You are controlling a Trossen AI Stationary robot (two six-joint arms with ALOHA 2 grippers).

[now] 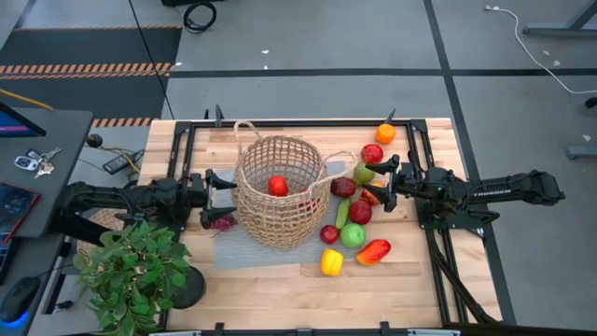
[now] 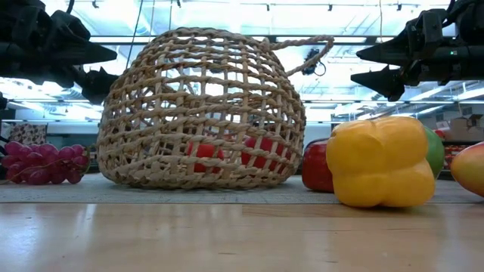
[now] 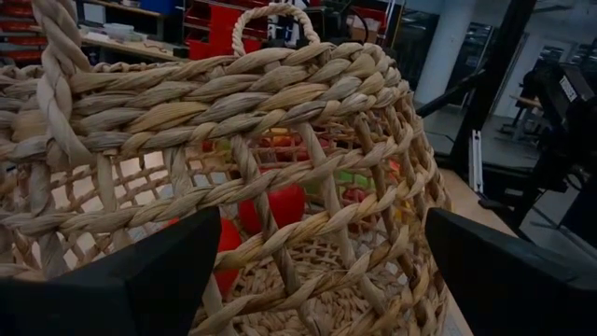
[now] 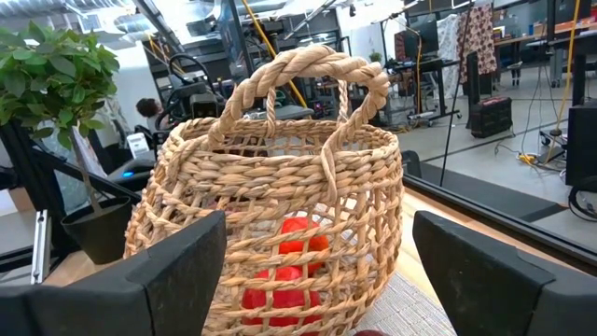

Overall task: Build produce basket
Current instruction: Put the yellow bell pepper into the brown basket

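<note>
- Basket of tan wicker stands upright on a grey mat near the middle of the wooden table, between the two arms.
- Inside it lies a red fruit; the low view shows red pieces through the open weave near the bottom.
- Left gripper sits just beside the basket's left wall, fingers spread apart and holding nothing; its wrist view looks straight at the weave.
- Right gripper hovers above the loose fruit on the basket's right side, fingers spread, nothing between them.
- Loose produce lies right of the basket: an orange toward the far edge, a red apple just nearer, a green pear, a dark-red piece, a green cucumber, a second red apple and a green apple.
- Nearer the front edge lie a small red fruit, a yellow pepper and a red-orange pepper.
- Dark-red grapes rest at the basket's left foot, under the left gripper.
- Potted plant stands at the table's front left corner, well apart from the fruit.
</note>
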